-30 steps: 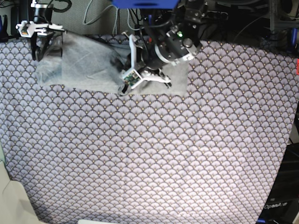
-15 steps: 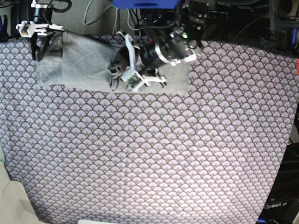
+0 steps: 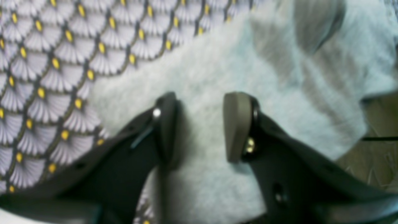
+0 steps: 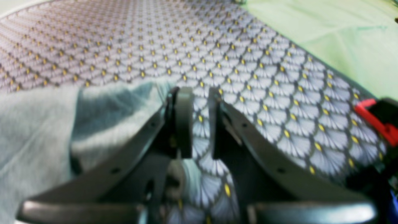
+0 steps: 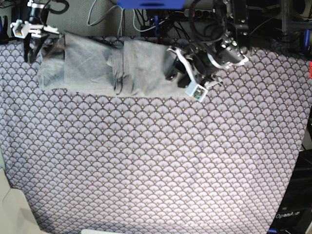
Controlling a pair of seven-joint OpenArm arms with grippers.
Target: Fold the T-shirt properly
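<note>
The grey T-shirt lies as a folded strip along the far edge of the purple patterned tablecloth, with a bunched crease near its middle. My left gripper hovers at the shirt's right end. In the left wrist view it is open just over the T-shirt, with nothing between the fingers. My right gripper stands off the shirt's left end. In the right wrist view it shows a narrow empty gap with tablecloth behind it and the T-shirt to its left.
Cables and dark equipment crowd the space behind the table's far edge. A pale green surface lies beyond the cloth's edge in the right wrist view. A white object sits at the near left corner.
My left gripper has opened, let the fold drop and drawn back to the right from the shirt's middle. The right gripper has shifted a little left, off the shirt's left edge.
</note>
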